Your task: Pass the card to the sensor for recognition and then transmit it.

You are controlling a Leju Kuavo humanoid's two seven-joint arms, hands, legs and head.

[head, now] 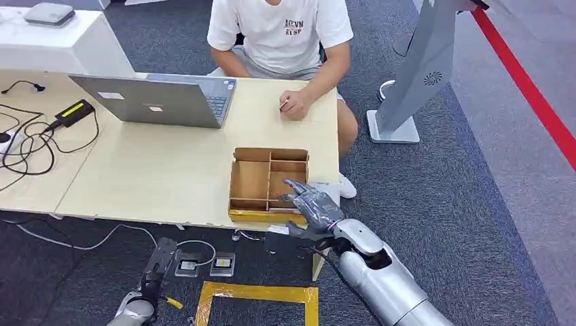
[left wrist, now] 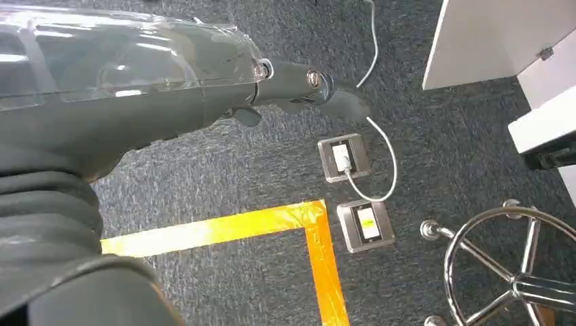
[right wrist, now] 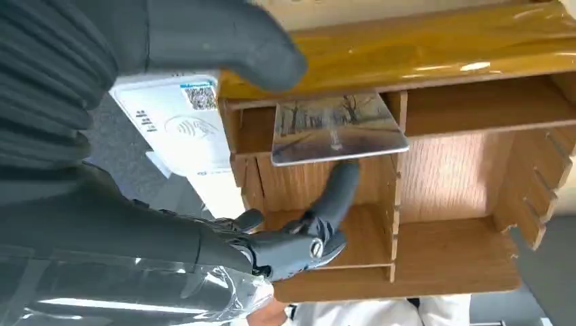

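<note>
A card (right wrist: pixel 336 129) printed with a landscape lies tilted in a near compartment of the brown wooden divided box (head: pixel 250 182) (right wrist: pixel 448 176). My right hand (head: pixel 312 206) (right wrist: pixel 204 136) hovers over the box's near right corner. One dark fingertip (right wrist: pixel 344 178) touches the card's edge, while the thumb (right wrist: pixel 224 41) stays apart from it, outside the box wall. The white sensor (right wrist: pixel 178 125) (head: pixel 331 187) with a QR code lies on the table right beside the box. My left hand (head: pixel 158 266) (left wrist: pixel 299 85) hangs below the table edge with straight fingers and nothing in it.
A person in a white shirt (head: pixel 282 30) sits across the table (head: pixel 170 170), one hand (head: pixel 294 105) resting on it. A grey laptop (head: pixel 163 100) and cables (head: pixel 27 142) lie at the left. Floor sockets (left wrist: pixel 345 157), yellow tape (left wrist: pixel 272 221) and a chair base (left wrist: pixel 516 272) lie below.
</note>
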